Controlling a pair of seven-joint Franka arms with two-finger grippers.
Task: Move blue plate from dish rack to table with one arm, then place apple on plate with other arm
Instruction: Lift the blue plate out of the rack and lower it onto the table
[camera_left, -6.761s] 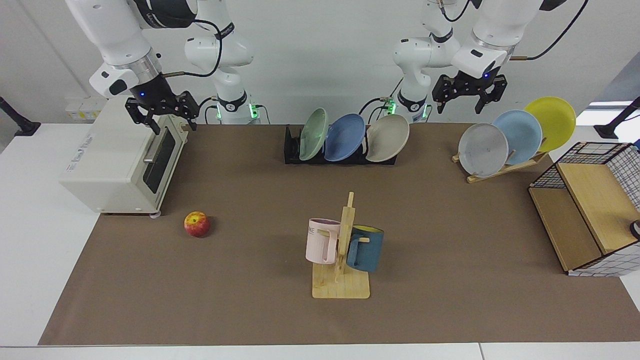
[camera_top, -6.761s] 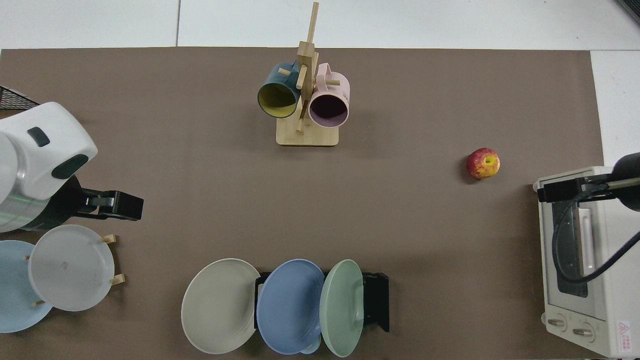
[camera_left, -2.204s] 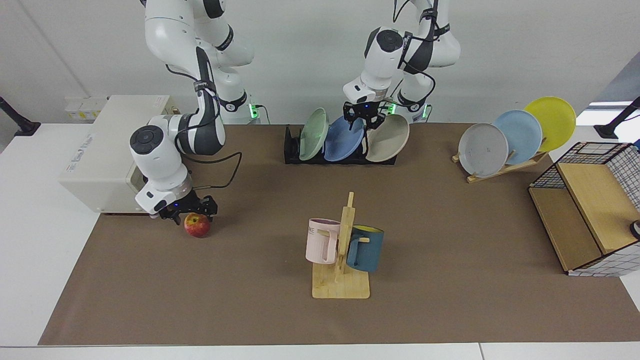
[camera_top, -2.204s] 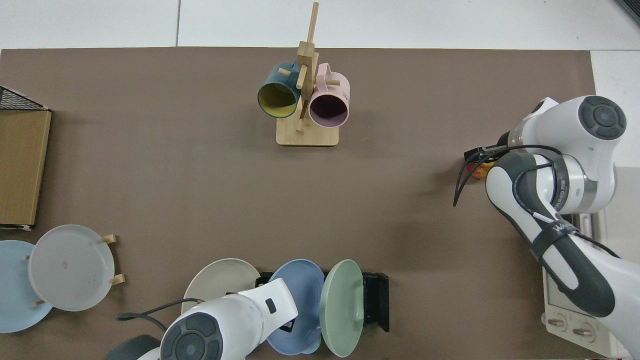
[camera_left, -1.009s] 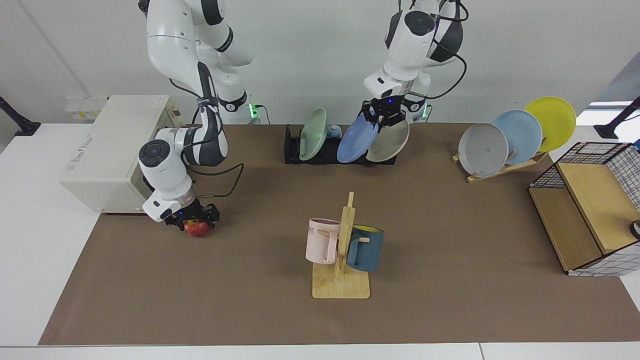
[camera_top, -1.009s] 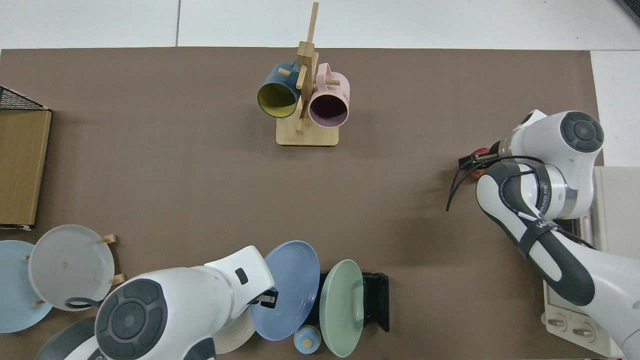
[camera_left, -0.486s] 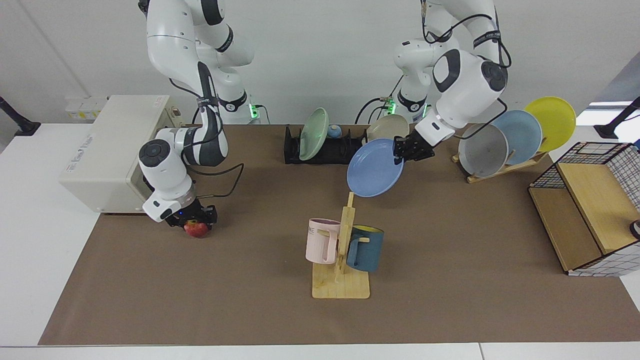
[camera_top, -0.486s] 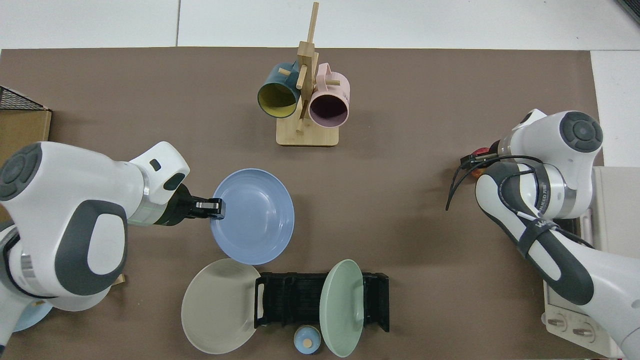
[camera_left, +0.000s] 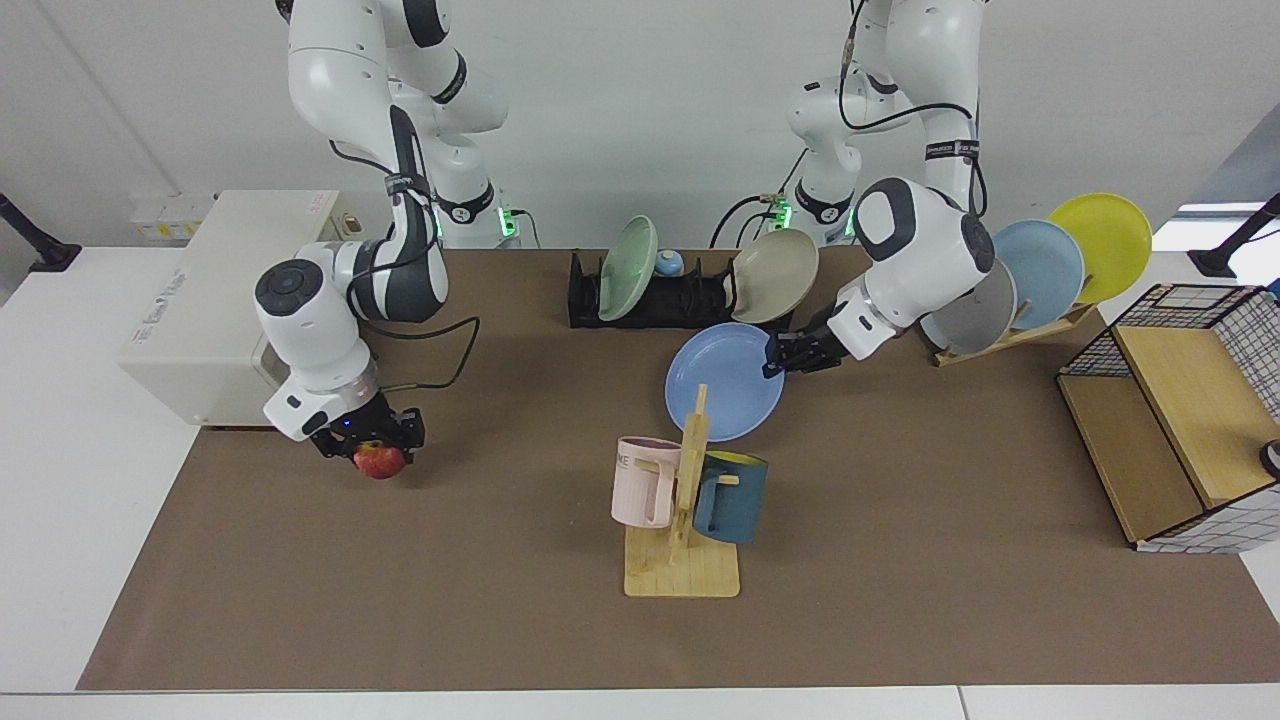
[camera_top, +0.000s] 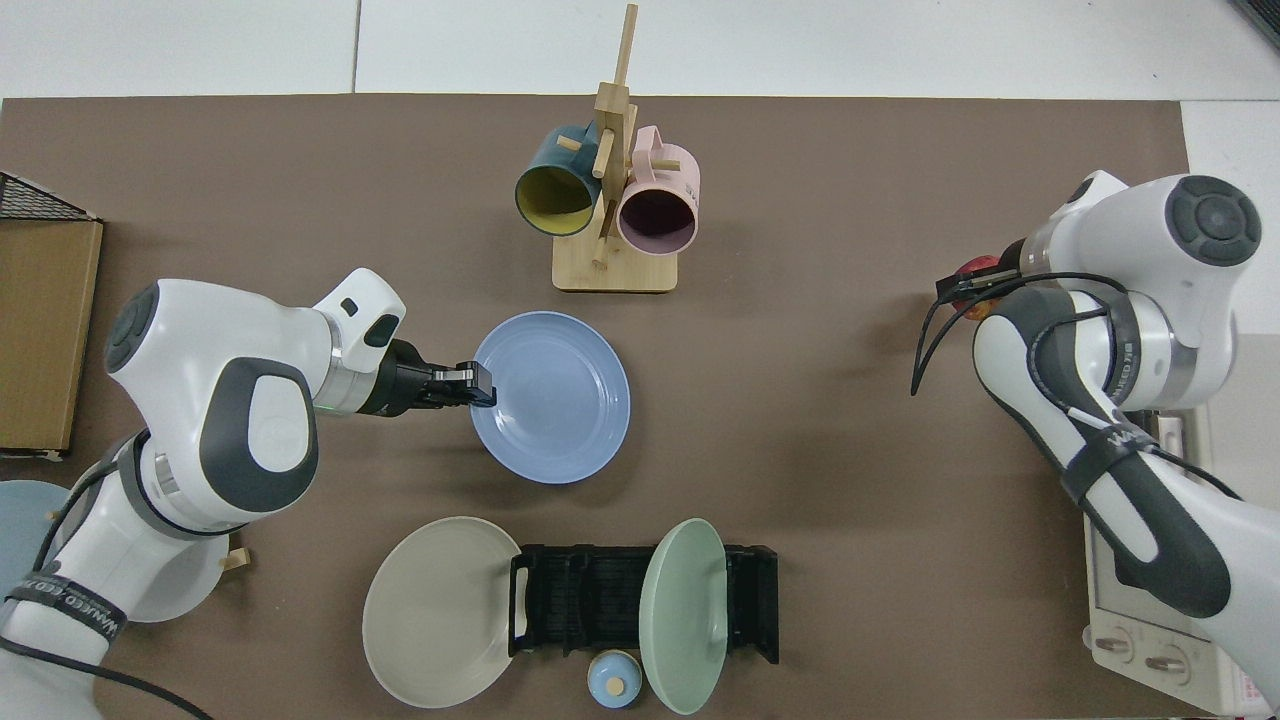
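**A:** Where is your plate now?

**B:** Your left gripper (camera_left: 778, 358) has its fingers closed on the rim of the blue plate (camera_left: 722, 383), pinching the edge nearest the arm. In the top view the plate (camera_top: 552, 397) is out over the open table (camera_left: 900, 560), between the dish rack (camera_left: 690, 298) on the near side and the wooden mug stand (camera_left: 682, 530) on the far side. You hold it by the rim because a shallow plate offers a two-finger grip nothing else. It is not touching the table; from the facing view I judge it to be about a hand's width above the surface, tilted slightly.

**A:** And the rack?

**B:** Its middle slot is empty. A green plate (camera_left: 627, 254) stands at one end and a beige plate (camera_left: 776, 275) leans at the other, so your plate is clear of both.

**A:** What is the other arm doing?

**B:** Your right gripper (camera_left: 372, 452) points down at the left of the scene, near the toaster oven (camera_left: 215, 310), with its fingers shut on the apple (camera_left: 380, 461). The apple looks raised a little off the table, so I judge you have it ready to carry across

**A:** What should I watch?

**B:** Set the plate flat and let go before bringing the apple over; the mug stand is close to the plate's far edge
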